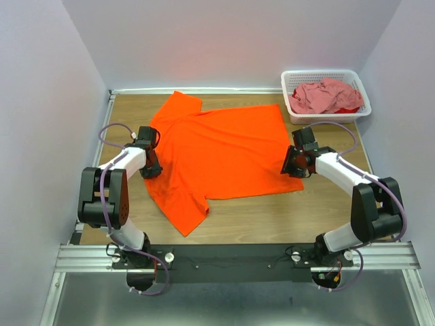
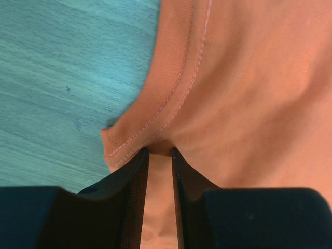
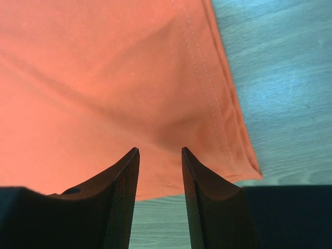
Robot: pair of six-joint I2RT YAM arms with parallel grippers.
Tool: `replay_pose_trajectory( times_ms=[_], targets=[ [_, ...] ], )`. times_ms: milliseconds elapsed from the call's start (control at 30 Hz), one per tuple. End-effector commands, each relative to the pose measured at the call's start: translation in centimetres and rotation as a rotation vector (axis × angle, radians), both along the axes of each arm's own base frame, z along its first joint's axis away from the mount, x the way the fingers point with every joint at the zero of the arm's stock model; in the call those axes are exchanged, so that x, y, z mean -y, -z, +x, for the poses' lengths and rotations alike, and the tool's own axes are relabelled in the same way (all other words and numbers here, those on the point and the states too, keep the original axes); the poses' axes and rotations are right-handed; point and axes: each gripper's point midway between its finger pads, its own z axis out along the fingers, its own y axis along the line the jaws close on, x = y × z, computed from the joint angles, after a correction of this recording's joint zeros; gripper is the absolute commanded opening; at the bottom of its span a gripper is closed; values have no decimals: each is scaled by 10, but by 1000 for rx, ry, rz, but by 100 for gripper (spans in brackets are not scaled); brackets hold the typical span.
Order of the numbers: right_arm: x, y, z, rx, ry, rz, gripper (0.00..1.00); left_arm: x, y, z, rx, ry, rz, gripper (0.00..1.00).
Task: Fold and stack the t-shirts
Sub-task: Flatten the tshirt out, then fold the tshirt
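1. A wooden table point(image 1: 272, 217) is enclosed on three sides by plain pale walls point(image 1: 238, 41).
2. A metal rail point(image 1: 88, 258) is fixed along its near edge.
3. The scene is lit evenly.

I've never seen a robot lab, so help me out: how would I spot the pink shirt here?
On the wooden table, look to the far right corner, where a white lattice basket sits. The pink t-shirt is the crumpled cloth heaped inside it, unlike the orange t-shirt spread flat on the table.

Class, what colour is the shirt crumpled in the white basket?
Dusty pink; the crumpled cloth shirt shows best in the top external view.
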Motion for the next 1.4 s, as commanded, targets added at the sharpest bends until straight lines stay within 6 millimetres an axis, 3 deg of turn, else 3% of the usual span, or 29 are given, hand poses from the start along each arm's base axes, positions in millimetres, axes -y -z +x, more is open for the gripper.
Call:
replay_pose_trajectory(
  times_ms=[0,367,500,667,767,833,900,967,1200,1367],
  targets=[
    [13,3,-4,17,21,-67,46,-16,6,-19,-84,-69,66,32],
    [46,37,-38,-106,125,-144,46,-29,5,-29,-135,-120,107,33],
    [57,38,-47,-130,149,-170,47,-30,1,-28,-123,-126,109,38],
    [62,25,-46,-127,155,-192,49,-32,-16,-21,-59,-135,112,52],
    [58,4,-36,-68,107,-178,49,-31,-44,-14,45,-149,98,60],
    [54,-17,-25,-3,70,-163,50,-29,-60,-17,92,-153,81,72],
    [47,-29,-20,24,38,-131,52,-27,-67,-21,111,-155,66,78],
    [37,-40,-15,49,10,-84,52,-22,-74,-27,137,-160,35,78],
    [14,-34,-24,-2,-51,32,51,-8,-64,-55,135,-174,-54,69],
    [39,-23,-34,-27,26,-85,51,-19,-59,-68,109,-205,0,62]
  ],
)
